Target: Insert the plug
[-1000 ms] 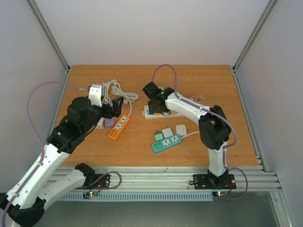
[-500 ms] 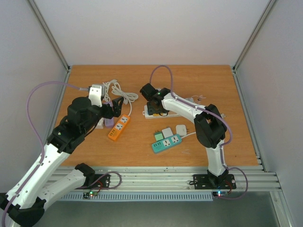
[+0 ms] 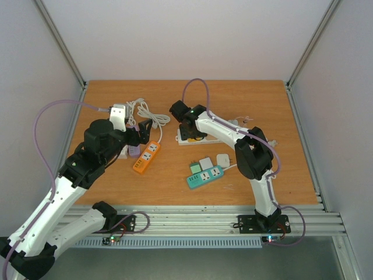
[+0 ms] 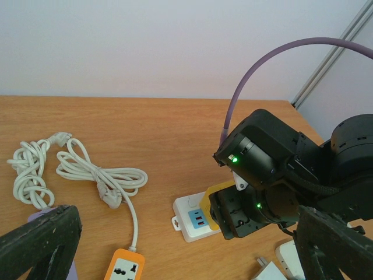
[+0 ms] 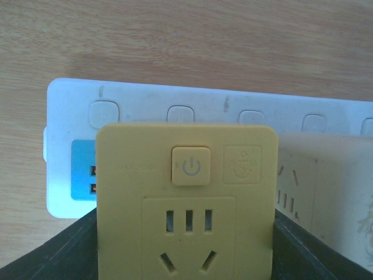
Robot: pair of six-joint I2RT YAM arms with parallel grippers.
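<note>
The yellow plug adapter (image 5: pixel 185 198), socket face and power button up, hangs just above the left end of the white power strip (image 5: pixel 70 116), pinched by its two sides in the right gripper (image 5: pixel 185 256). It sits beside the strip's blue USB panel (image 5: pixel 84 169) and next to a beige block (image 5: pixel 326 186) already seated there. The pins and the socket under them are hidden, so alignment cannot be confirmed. The step likely calls for keeping the adapter level and square to the strip's long edge, clearing the beige block, then pressing straight down. The loose strip could slide or tip on the table (image 3: pixel 262 105). The left gripper (image 4: pixel 185 245), jaws spread wide and empty, hovers well apart near the orange power strip (image 3: pixel 147 157) and coiled white cable (image 4: pixel 76 172). It appears free to brace the strip.
</note>
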